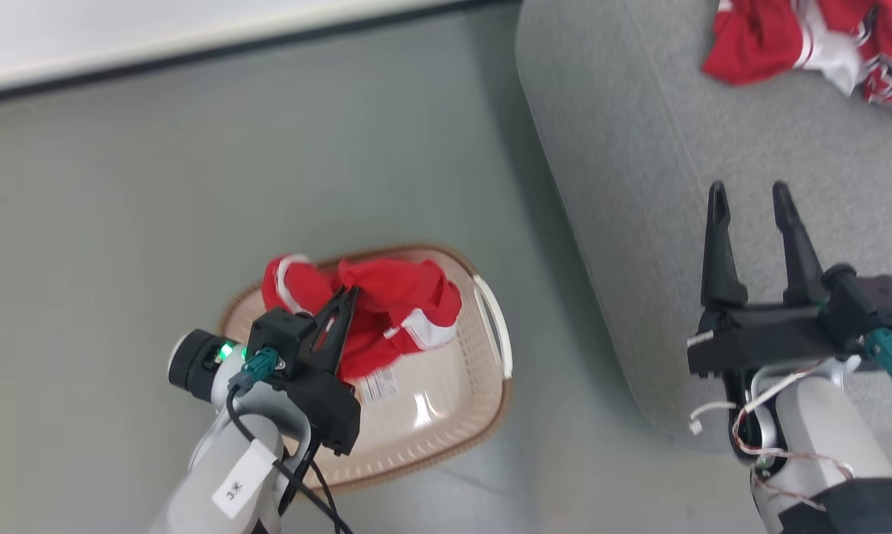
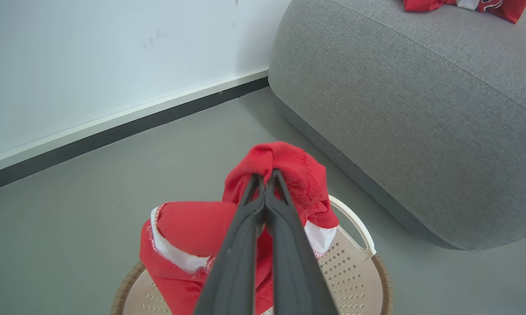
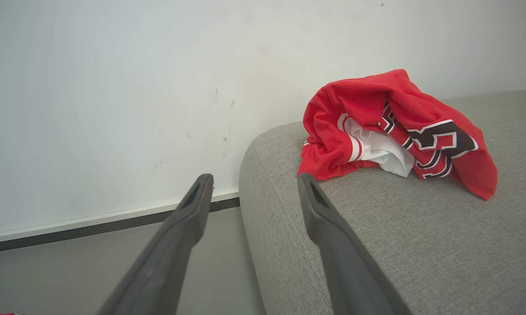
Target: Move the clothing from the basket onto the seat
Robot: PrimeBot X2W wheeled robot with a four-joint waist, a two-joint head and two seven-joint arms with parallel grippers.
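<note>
A red garment with white trim hangs above the cream basket, pinched at its top fold by my left gripper, which is shut on it. In the left wrist view the closed fingertips of my left gripper bite a bunch of the red garment over the basket. My right gripper stands open over the grey seat, empty. More red clothing lies on the seat at the far right; in the right wrist view that red clothing sits beyond my right gripper on the seat.
Grey floor surrounds the basket, with a white wall and dark baseboard behind. The seat's rounded edge lies just right of the basket. A paper label shows on the basket floor.
</note>
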